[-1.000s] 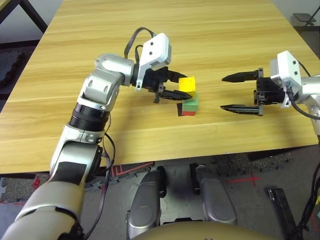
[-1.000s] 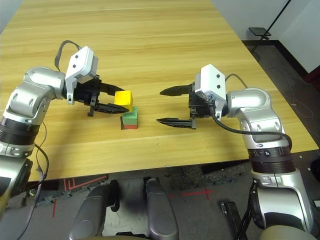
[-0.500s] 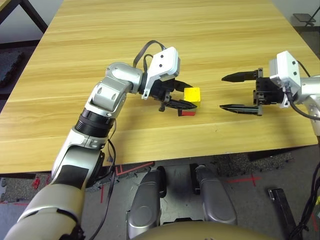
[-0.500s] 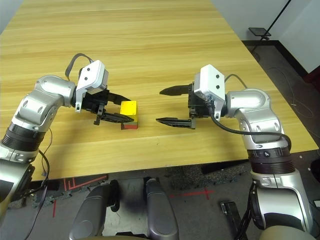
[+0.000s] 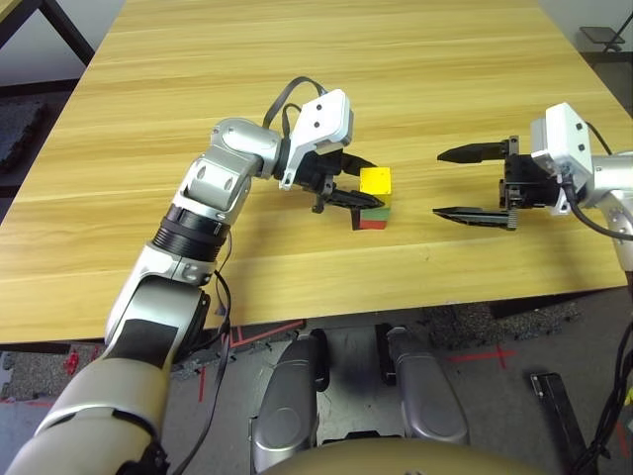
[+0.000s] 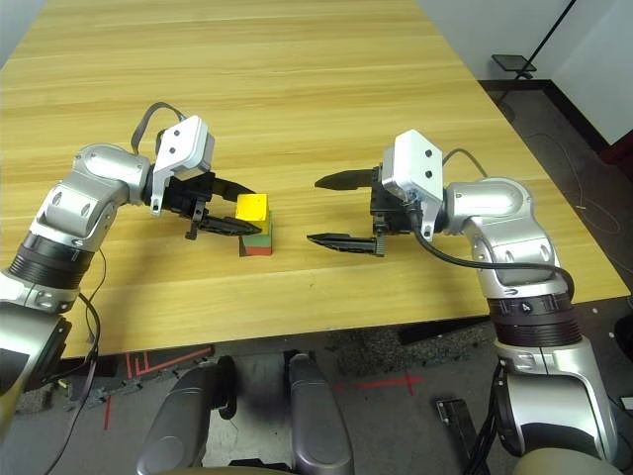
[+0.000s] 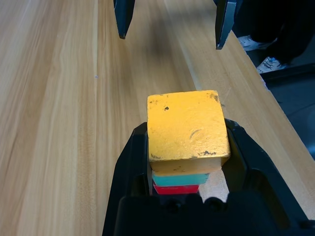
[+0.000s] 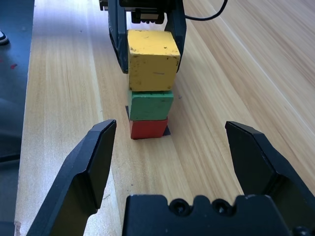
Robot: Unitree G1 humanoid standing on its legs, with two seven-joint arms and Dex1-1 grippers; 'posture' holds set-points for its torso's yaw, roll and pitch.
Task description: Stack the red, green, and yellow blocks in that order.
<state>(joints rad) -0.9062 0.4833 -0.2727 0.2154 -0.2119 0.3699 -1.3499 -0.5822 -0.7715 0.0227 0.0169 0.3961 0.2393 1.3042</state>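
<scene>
Near the centre of the left eye frame, the left gripper (image 5: pixel 368 195) is clamped on the yellow block (image 5: pixel 375 182), which sits atop the green block (image 8: pixel 151 105), itself resting on the red block (image 8: pixel 149 129) on the wooden table (image 5: pixel 297 79). A thin black patch (image 8: pixel 167 131) shows under the red block's edge. At the right of the frame, the right gripper (image 5: pixel 457 184) stands well apart from the stack, fingers spread wide and holding nothing.
</scene>
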